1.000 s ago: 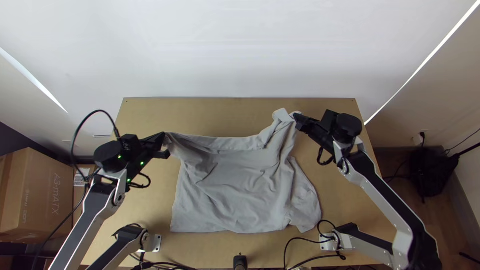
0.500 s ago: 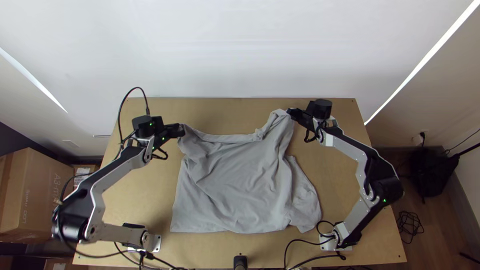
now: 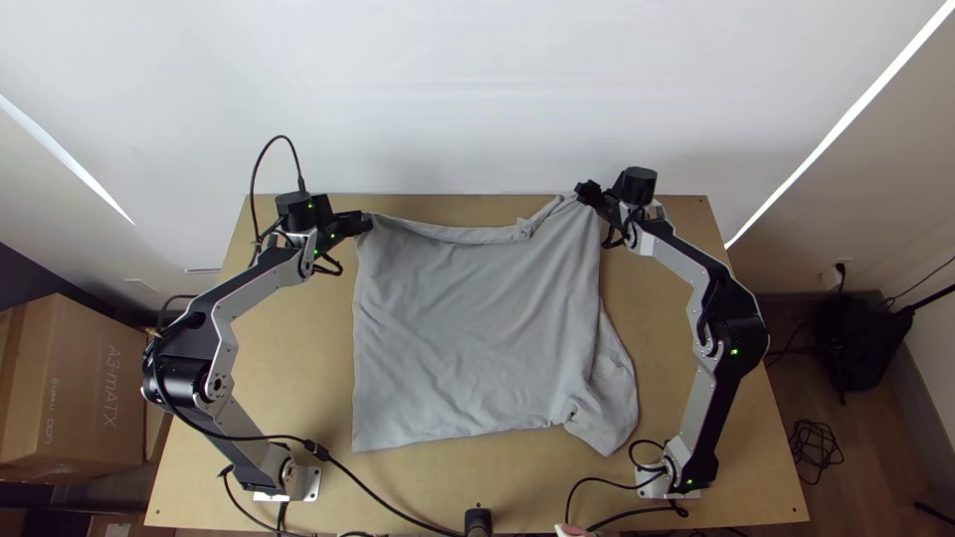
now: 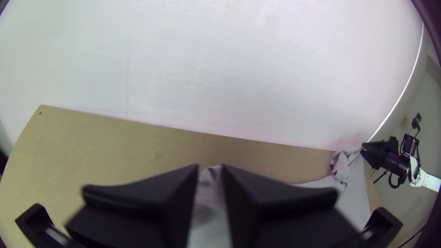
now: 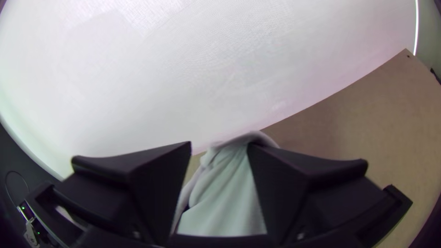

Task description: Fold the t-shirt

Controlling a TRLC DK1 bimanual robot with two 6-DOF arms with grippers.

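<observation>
Count: robot arms (image 3: 239, 288), two; left gripper (image 3: 365, 223), one; right gripper (image 3: 584, 189), one; t-shirt (image 3: 477, 318), one; table (image 3: 298, 378), one; large cardboard box (image 3: 75, 398), one; black bag (image 3: 858, 343), one; coiled cable bundle (image 3: 816, 450), one.

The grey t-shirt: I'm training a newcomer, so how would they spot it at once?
Start with the light wooden table, flanked by the left arm and right arm. Between them, the broad grey t-shirt lies mostly spread, its far corners at the left gripper and right gripper. It is soft and wrinkled, unlike the rigid, jointed silver-and-black arms beside it.
</observation>
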